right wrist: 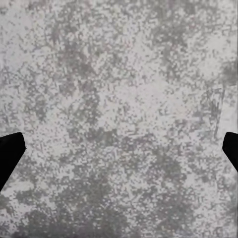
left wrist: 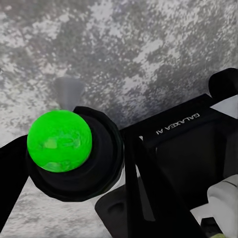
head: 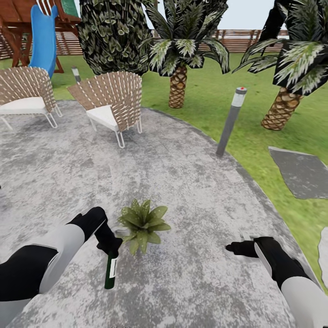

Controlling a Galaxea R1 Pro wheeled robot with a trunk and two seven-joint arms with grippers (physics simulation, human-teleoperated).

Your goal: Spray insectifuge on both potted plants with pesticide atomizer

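Grey mottled paving [head: 182, 182] across most of the head view, curved edge running from upper middle down to lower right; lawn [head: 218, 95] beyond that edge. Wide bare paving in the centre and lower part, open between the two arms. Along the edge: grey post [head: 230, 122] with red-dotted cap, standing just at the paving border, right of centre. Two wicker chairs [head: 111, 102] with white cushions at upper left on the paving. Palms [head: 178, 68] on the lawn at top centre and upper right, stepping stone [head: 300, 171] at right edge, blue slide [head: 44, 38] and wooden fence [head: 237, 38] at top.

Small plant [head: 143, 225] with pointed light-green leaves, low centre of the head view, on the paving. No pot visible.

Spray bottle [head: 110, 269] at lower left of centre, just left of and below the plant, apart from the leaves. Long axis close to vertical in frame, slightly tilted; top end up in the gripper, base toward bottom of frame. Slim, dark green, white label on the side.

Left gripper [head: 109, 243] closed around the bottle's upper part. In left wrist view, green round base [left wrist: 59, 141] facing the camera, whitish gripper part at lower right corner.

Right gripper [head: 237, 248] at lower right over bare paving, holding nothing; right wrist view shows fingertips [right wrist: 10, 153] wide apart at both frame sides.
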